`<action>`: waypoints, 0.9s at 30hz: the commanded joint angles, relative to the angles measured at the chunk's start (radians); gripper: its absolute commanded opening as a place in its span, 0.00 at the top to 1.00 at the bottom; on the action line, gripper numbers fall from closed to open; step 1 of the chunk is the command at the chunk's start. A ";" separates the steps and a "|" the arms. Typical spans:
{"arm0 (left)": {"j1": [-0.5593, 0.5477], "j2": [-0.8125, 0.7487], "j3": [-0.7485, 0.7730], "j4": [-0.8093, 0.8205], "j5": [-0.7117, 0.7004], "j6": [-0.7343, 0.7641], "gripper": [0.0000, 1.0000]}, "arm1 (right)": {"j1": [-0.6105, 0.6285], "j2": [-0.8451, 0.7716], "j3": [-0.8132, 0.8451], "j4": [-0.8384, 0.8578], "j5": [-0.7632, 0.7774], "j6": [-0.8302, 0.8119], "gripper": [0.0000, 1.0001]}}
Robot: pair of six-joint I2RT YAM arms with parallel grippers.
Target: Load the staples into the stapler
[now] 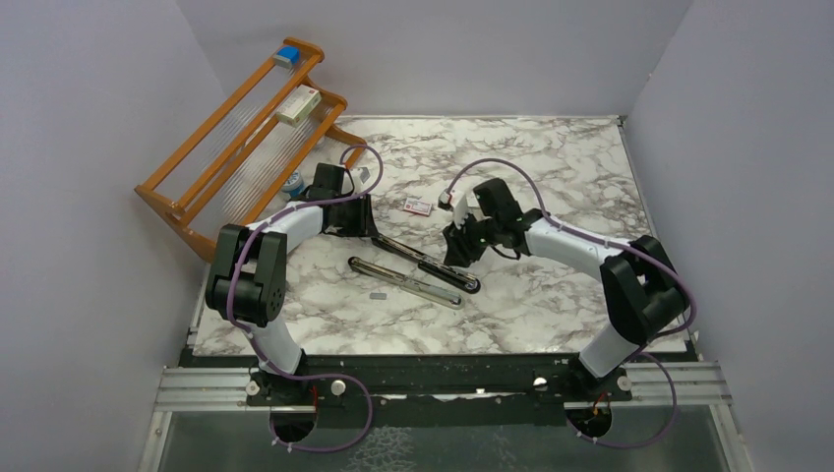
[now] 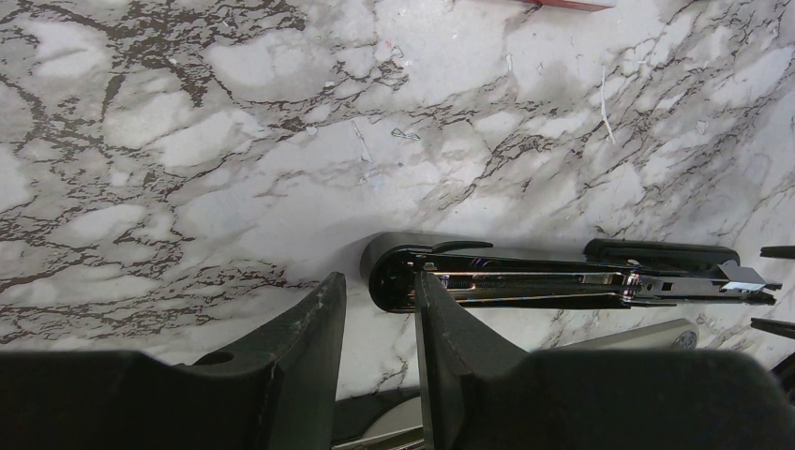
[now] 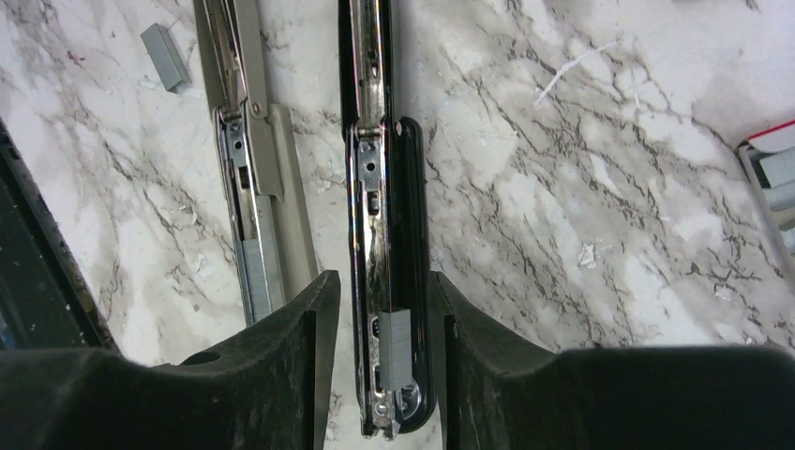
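Note:
The black stapler lies opened flat on the marble, its silver rail facing up. My left gripper is open at its far-left end. In the left wrist view the stapler's rounded end sits just past the fingertips, and nothing is between them. My right gripper is open and straddles the stapler's other end. A short grey strip of staples lies on the rail between the fingers. Another loose strip lies on the marble, also in the right wrist view. The red-and-white packet lies behind.
A light grey stapler-like tool lies parallel just in front of the stapler, close to my right gripper's left finger. A wooden rack with a white-and-red box stands at the back left.

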 commanded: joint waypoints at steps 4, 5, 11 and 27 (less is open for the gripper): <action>0.003 0.030 0.006 -0.026 -0.042 0.028 0.65 | -0.123 -0.023 0.013 -0.110 -0.198 0.010 0.57; 0.002 0.029 0.007 -0.025 -0.042 0.028 0.65 | -0.131 -0.027 0.006 -0.109 -0.208 0.025 0.57; 0.003 0.016 0.004 -0.030 -0.061 0.028 0.65 | -0.150 -0.071 -0.106 0.021 -0.258 0.166 0.54; 0.001 0.013 0.005 -0.031 -0.066 0.030 0.65 | -0.210 -0.068 -0.246 0.230 -0.270 0.329 0.44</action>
